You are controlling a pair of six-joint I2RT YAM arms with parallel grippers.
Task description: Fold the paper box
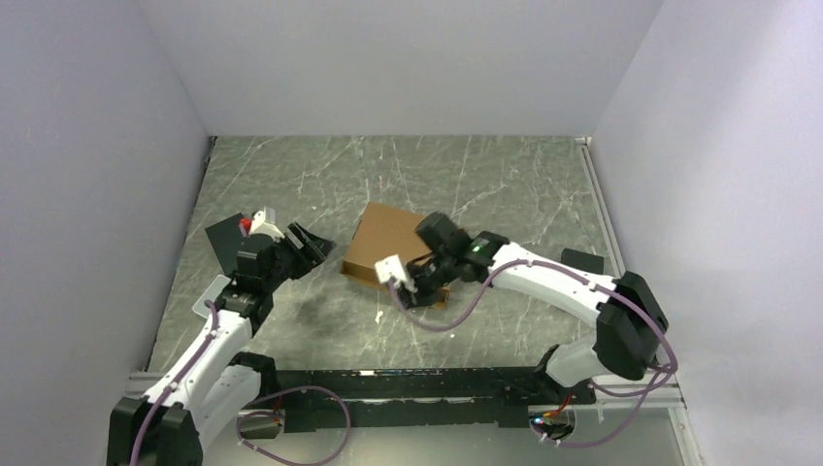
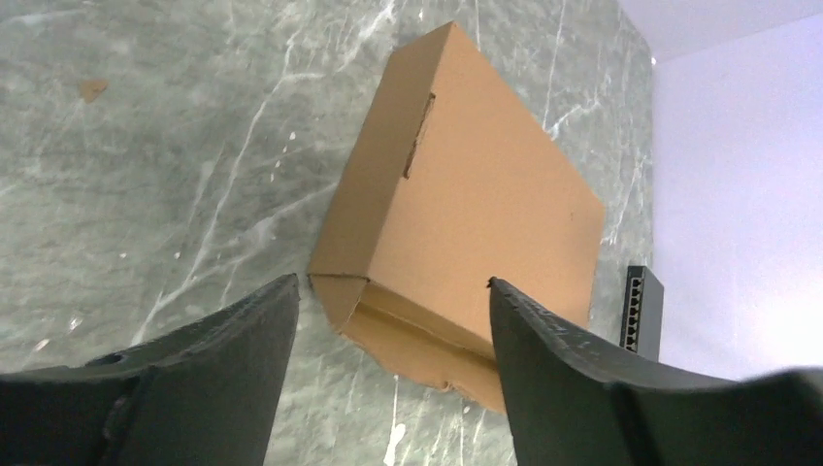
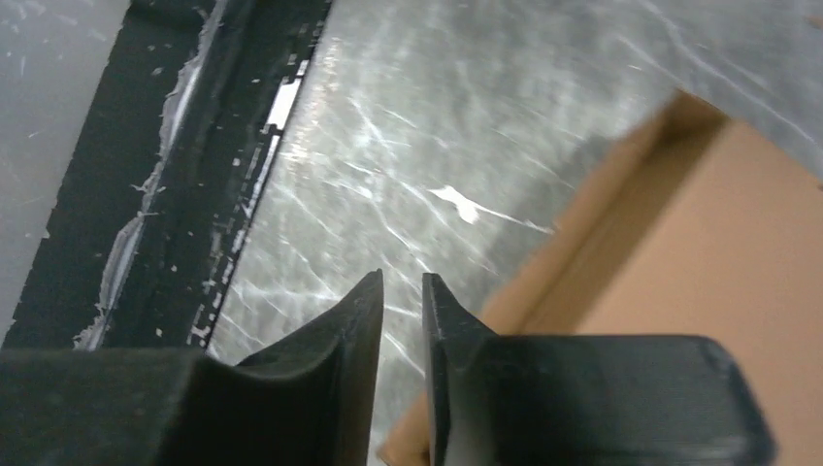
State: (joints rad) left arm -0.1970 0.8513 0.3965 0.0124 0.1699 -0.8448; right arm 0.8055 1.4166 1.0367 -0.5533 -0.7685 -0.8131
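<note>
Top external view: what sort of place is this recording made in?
Probably a lab robot cell: plain white walls enclose a marbled tabletop, a black mounting rail runs along its near edge, and a paper box is the workpiece.

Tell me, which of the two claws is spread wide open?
The left gripper: its fingers stand far apart, clear of the paper box. The right gripper has fingers nearly together at the box's edge.

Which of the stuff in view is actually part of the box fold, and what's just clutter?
In the job: paper box, left gripper, right gripper.

Lying about: black pad by the left arm, black ribbed block by the right arm, small brown scrap.
</note>
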